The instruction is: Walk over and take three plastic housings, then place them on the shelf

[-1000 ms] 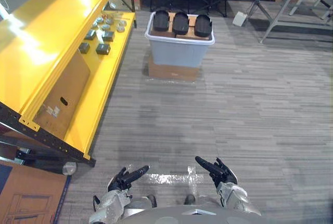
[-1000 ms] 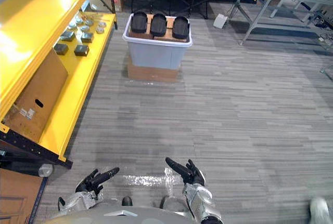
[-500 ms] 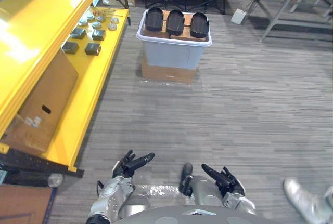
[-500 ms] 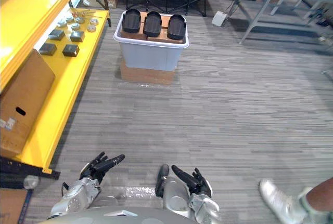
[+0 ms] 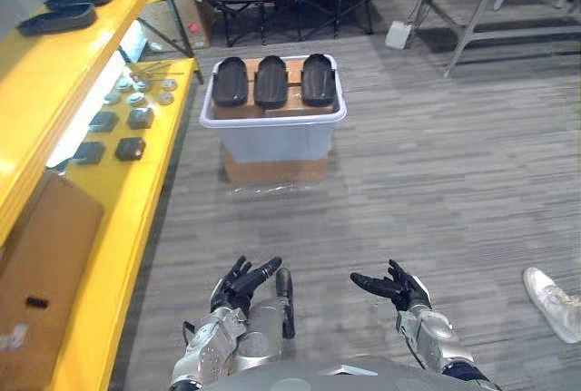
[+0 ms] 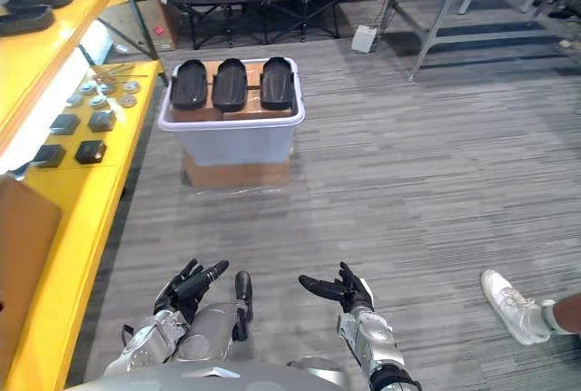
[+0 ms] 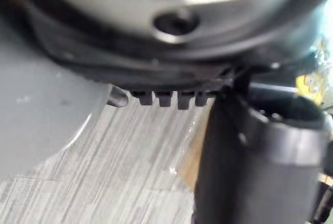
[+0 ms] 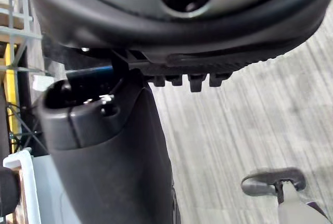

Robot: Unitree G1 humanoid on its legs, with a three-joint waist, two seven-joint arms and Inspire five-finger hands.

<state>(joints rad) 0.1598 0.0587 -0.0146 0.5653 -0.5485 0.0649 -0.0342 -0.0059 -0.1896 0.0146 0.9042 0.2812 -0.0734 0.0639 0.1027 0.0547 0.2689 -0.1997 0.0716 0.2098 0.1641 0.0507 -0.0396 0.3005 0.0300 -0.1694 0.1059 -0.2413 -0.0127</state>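
Grey floor runs ahead in my head view. Three plastic housings lie side by side atop a white bin near the yellow shelf, well apart from my left hand and right hand, which hover low, fingers straight, empty. Left wrist view: thumb extended over floor. Right wrist view: the same.

I count three black oval plastic housings atop one pale plastic tub, three more on the yellow metal shelf, four dark square blocks, and one brown cardboard box under the tub.
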